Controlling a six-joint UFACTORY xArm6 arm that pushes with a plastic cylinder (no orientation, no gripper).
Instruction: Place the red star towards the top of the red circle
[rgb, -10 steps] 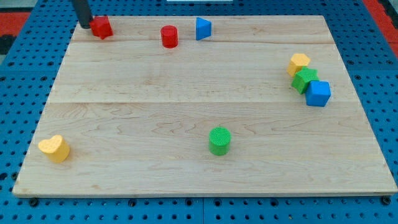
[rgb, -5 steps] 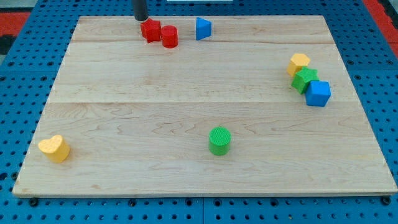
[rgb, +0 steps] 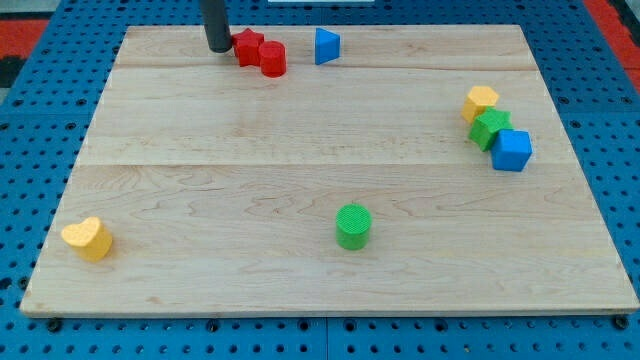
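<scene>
The red star (rgb: 247, 47) sits touching the red circle (rgb: 272, 59) on its upper left at the surface's (rgb: 300, 180) top edge, my tip (rgb: 218, 47) just left of it, there being no claw, so nudging it further above the circle remains.

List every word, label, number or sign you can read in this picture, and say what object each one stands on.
None: no readable text shows anywhere.
The wooden board, the red star, the red cylinder, the other blocks and my tip carry no lettering or marks.
</scene>
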